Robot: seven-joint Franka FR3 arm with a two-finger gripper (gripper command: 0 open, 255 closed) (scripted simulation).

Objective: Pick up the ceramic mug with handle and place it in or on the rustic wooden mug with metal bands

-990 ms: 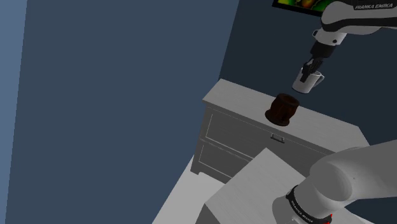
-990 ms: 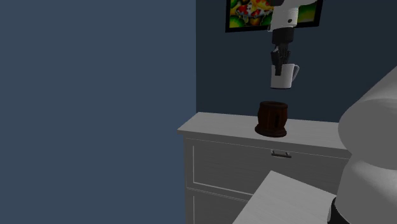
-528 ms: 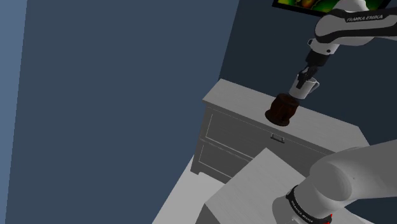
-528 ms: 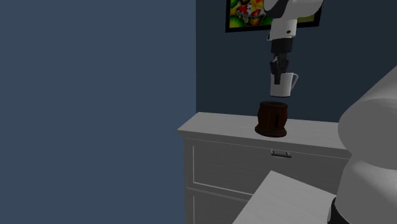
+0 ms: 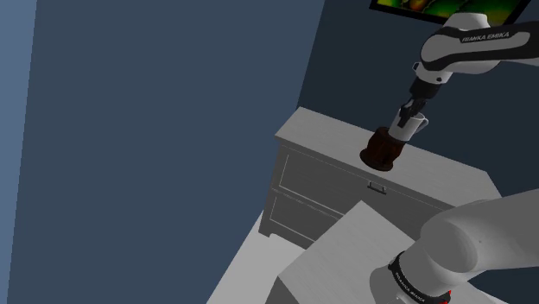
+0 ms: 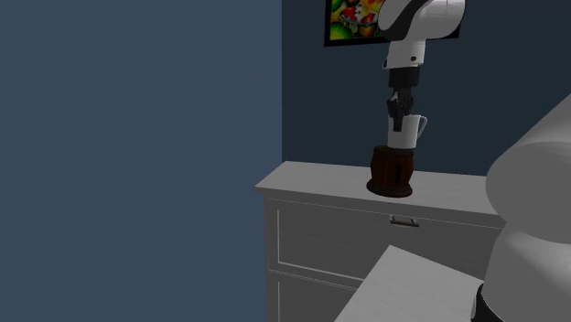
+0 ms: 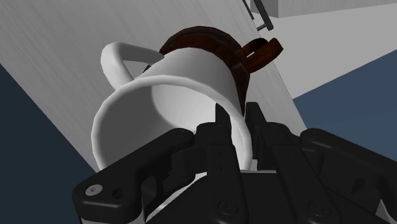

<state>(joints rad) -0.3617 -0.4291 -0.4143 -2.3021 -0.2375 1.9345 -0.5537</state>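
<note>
hand (image 6: 396, 112) is clamped on the white mug (image 6: 404, 134) by its rim, mug bottom right at the mouth of the dark wooden mug (image 6: 392, 172) on the white dresser (image 6: 311, 179), handle at 3 o'clock in the second exterior view

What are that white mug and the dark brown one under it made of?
The white mug looks like glazed ceramic: smooth, plain white, softly shaded, though plastic would look alike. The brown mug looks like dark wood: reddish-brown, matt, with faint vertical lines; its darker bands may be metal, which I cannot confirm.
</note>
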